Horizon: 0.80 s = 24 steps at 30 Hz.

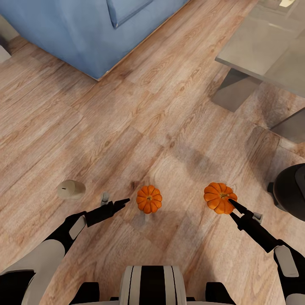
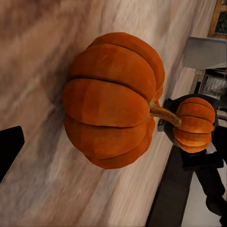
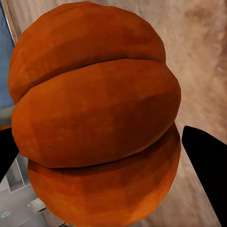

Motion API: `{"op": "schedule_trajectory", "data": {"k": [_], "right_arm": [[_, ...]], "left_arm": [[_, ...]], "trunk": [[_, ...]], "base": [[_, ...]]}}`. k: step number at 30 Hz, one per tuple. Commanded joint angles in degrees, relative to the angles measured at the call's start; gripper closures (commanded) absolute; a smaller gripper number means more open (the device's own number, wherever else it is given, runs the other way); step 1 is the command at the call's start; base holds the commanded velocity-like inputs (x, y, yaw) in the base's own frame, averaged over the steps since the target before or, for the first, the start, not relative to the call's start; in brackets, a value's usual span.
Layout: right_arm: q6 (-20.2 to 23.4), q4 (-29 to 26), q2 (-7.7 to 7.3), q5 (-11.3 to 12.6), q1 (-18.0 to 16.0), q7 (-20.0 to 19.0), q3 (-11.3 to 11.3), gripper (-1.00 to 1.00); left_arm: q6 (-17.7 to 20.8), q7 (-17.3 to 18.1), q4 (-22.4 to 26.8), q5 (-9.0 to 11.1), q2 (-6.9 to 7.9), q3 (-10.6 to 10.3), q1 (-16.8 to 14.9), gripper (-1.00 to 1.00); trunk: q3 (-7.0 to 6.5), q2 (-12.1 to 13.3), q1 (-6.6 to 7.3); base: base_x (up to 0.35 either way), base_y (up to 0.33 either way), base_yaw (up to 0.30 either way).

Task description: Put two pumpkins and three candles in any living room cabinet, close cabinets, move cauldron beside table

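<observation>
Two ribbed orange pumpkins show just ahead of me. The left pumpkin (image 1: 148, 198) (image 2: 109, 99) sits on the wood floor. My left gripper (image 1: 120, 201) is open just short of it, with nothing between its fingers. The right pumpkin (image 1: 219, 197) (image 2: 193, 124) (image 3: 94, 113) looks slightly raised, with my right gripper (image 1: 231, 204) shut on it; one of the fingers (image 3: 208, 165) presses its side. One tan candle (image 1: 71, 189) lies on the floor to the left of my left arm. The black cauldron (image 1: 292, 190) stands at the right edge. The cabinet is out of view.
A blue sofa (image 1: 84, 29) fills the far left. A grey glass-topped table (image 1: 262, 42) on slanted legs stands at the far right, beyond the cauldron. Bare wood floor (image 1: 140, 123) stretches between them.
</observation>
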<state>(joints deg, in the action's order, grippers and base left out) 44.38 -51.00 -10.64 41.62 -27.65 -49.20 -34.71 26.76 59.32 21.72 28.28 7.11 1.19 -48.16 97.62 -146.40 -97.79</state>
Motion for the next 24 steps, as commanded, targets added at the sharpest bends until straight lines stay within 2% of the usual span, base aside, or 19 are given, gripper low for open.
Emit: {"op": "schedule_trajectory", "data": {"k": [1,15,20,24], "right_arm": [[0.4,0.0,0.01,0.2,0.0,-0.1,-0.1,1.0],[0.4,0.0,0.02,0.2,0.0,-0.1,-0.1,1.0],[0.4,0.0,0.01,0.2,0.0,-0.1,-0.1,1.0],[0.4,0.0,0.01,0.2,0.0,-0.1,-0.1,1.0]], "left_arm": [[0.6,0.0,0.0,0.1,-0.02,0.1,0.0,-1.0],[0.6,-0.7,0.0,-0.3,-0.35,0.0,0.0,-1.0],[0.6,-3.4,0.2,-0.3,-0.38,0.0,-0.1,-1.0],[0.6,-4.1,0.2,-0.2,-0.26,0.0,-0.1,-1.0]], "trunk": [[0.03,0.0,0.01],[0.03,0.0,0.01],[0.03,0.0,0.01],[0.03,0.0,0.01]], "base": [[0.0,0.0,0.0],[0.0,0.0,0.0],[0.0,0.0,0.0],[0.0,0.0,0.0]]}}
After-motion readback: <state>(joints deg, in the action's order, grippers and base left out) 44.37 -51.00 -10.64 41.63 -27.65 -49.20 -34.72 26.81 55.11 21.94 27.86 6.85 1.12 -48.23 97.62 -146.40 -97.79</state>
